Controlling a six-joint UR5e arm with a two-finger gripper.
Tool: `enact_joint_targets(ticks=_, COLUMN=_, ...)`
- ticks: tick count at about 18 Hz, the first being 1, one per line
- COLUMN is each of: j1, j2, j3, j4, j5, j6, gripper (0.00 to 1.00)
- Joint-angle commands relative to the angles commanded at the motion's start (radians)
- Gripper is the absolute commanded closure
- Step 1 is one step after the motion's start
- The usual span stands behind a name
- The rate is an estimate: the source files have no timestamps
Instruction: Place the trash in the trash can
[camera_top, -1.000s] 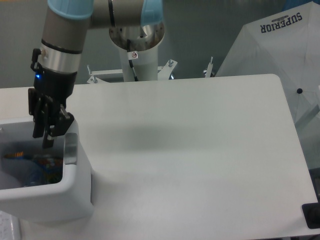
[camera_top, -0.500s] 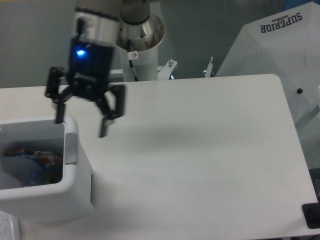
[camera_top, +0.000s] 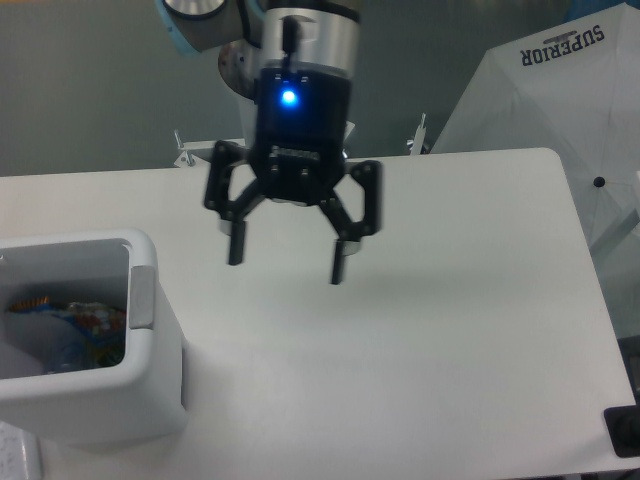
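The white trash can (camera_top: 150, 395) stands at the table's front left corner. Inside it lies the trash: a crinkled blue wrapper with yellow-red print (camera_top: 88, 322) and, below it, what looks like clear plastic (camera_top: 62, 356), only partly visible. My gripper (camera_top: 288, 261) hangs open above the middle of the table, well to the right of the can, with nothing between its fingers.
The white table (camera_top: 430, 300) extends to the right and front. The arm's base column (camera_top: 280, 120) rises behind the table's far edge. A white umbrella-like cover marked SUPERIOR (camera_top: 560, 110) stands off the table at the back right.
The gripper has swung from above the trash can's rim to the right, over the table's middle, and turned to face the camera. It stays open and empty; the trash lies in the can.
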Motion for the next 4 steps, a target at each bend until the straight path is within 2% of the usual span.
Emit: enact_joint_targets(ticks=4, j1=0.015, j2=0.002, j3=0.005, j4=0.000, j5=-0.002, j6=-0.002, gripper=0.00)
